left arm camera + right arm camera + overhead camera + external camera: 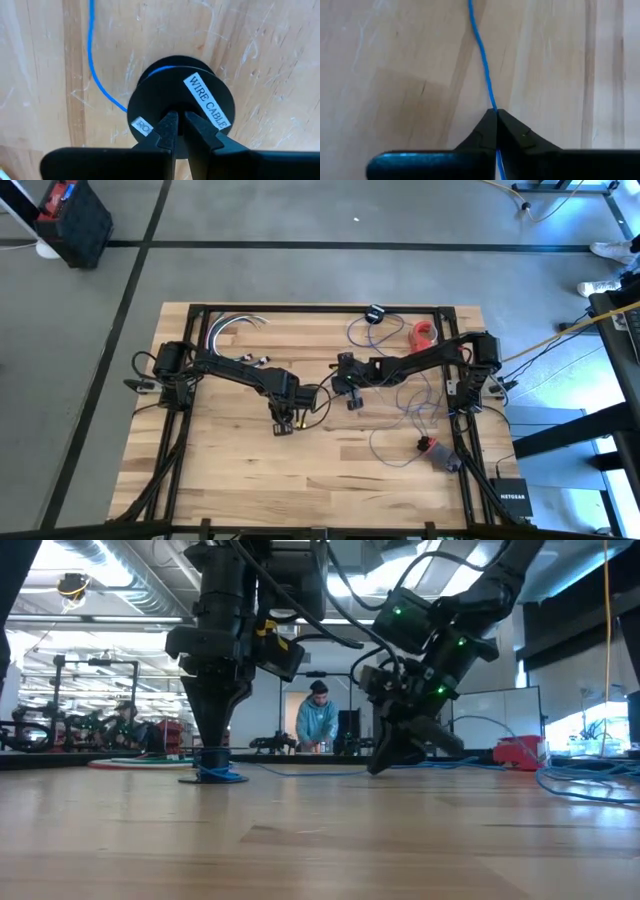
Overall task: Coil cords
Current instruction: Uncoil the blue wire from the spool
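Note:
A black spool (181, 95) with a label reading WIRE CABLE stands on the wooden table (240, 480), left of the middle. Turns of thin blue cord (91, 55) are wound under its top disc. My left gripper (283, 423) points straight down on the spool (213, 774). The cord runs on to my right gripper (350, 395), which is shut on it low over the table, slanting down (385, 762). Past it the cord lies in loose loops (352, 330) on the table's right half. My left gripper comes from above, pointing down, its fingertips (169, 122) almost together on the middle of the spool's top disc (178, 107). The fingers hide what they pinch there. The spool stands upright on the table. My right gripper pinches a single strand of the blue cord (493, 106) between its two fingertips. The fingers slant down toward the table. The cord runs straight on from the tips along the table top (479, 40).
A small black disc (376, 313) and a red thing (422, 333) lie at the far right. A red and black thing (430, 447) lies near the right edge. Pale cables (235, 325) lie at the far left. A person (318, 720) stands beyond the table.

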Tool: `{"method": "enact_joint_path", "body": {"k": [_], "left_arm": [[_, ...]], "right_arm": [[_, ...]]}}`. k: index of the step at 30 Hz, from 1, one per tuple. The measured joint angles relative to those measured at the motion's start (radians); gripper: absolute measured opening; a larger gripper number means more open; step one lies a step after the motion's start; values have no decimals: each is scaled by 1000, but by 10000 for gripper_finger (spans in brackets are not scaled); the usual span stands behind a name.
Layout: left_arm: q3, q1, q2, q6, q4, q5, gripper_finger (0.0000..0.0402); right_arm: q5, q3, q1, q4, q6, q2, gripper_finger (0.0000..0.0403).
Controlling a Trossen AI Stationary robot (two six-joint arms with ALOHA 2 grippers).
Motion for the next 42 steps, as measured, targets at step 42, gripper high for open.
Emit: {"method": "enact_joint_path", "body": {"k": [42], "left_arm": [[1, -51, -1, -55, -56, 1, 21]], "right_arm": [[258, -381, 39, -460, 613, -900, 40]]}}
